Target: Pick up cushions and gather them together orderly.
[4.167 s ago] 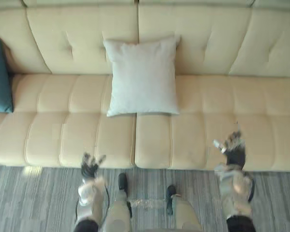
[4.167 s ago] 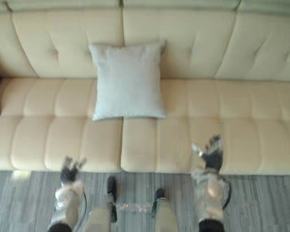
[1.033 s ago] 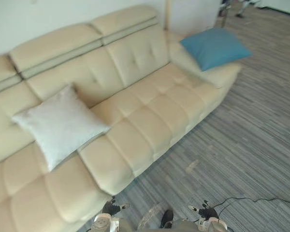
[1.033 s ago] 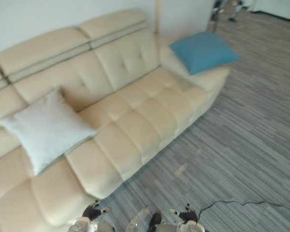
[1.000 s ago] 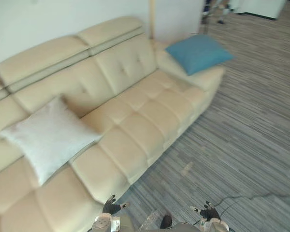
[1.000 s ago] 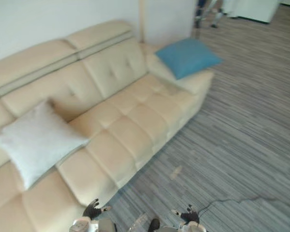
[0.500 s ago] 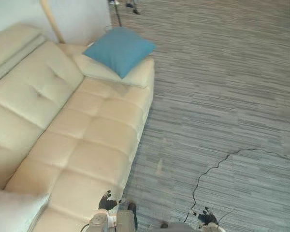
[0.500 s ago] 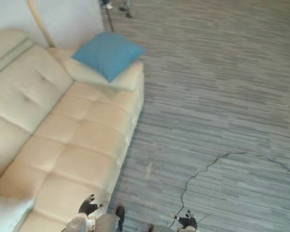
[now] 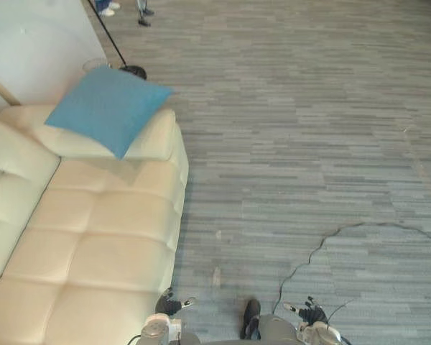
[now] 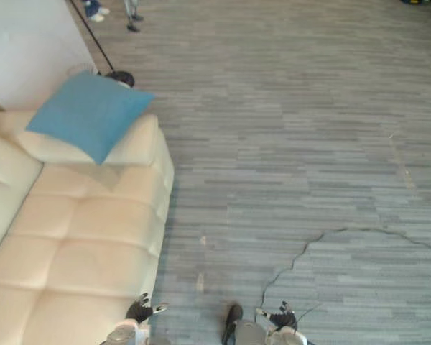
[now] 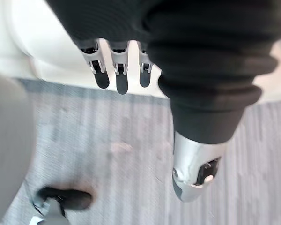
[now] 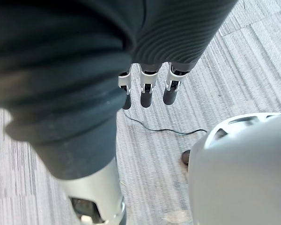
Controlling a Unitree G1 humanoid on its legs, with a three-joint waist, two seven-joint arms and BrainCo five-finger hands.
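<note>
**Left hand [image 9: 169, 305] and right hand [image 9: 312, 314] empty; camera now on the blue cushion [image 9: 108, 108]**

Left eye view: whole picture has shifted since half a second ago. That is a camera move, not a move of the things. Blue cushion, then near 11 o'clock, now sits at 10 o'clock, lying tilted on the end arm of the sofa [image 9: 93, 237]. Left hand low at 7 o'clock, just beside the sofa front. Right hand at 5 o'clock over the striped floor [image 9: 309, 144]. Both are well apart from the cushion.

Right eye view: same layout. Lamp base [image 10: 120, 77] just beyond the cushion, a person's shoes [image 10: 93, 8] at the top edge, 11 o'clock.

Left wrist view: fingers [image 11: 116, 75] hang straight and spread, nothing in them, sofa front past them.

Right wrist view: fingers [image 12: 149, 89] straight, relaxed, empty, floor beyond.

Reading: the view has turned away from the pale cushion at mid-sofa toward this end, likely to locate the second one. Nothing is gathered yet. A walk toward 10 o'clock looks necessary before any reach.
</note>
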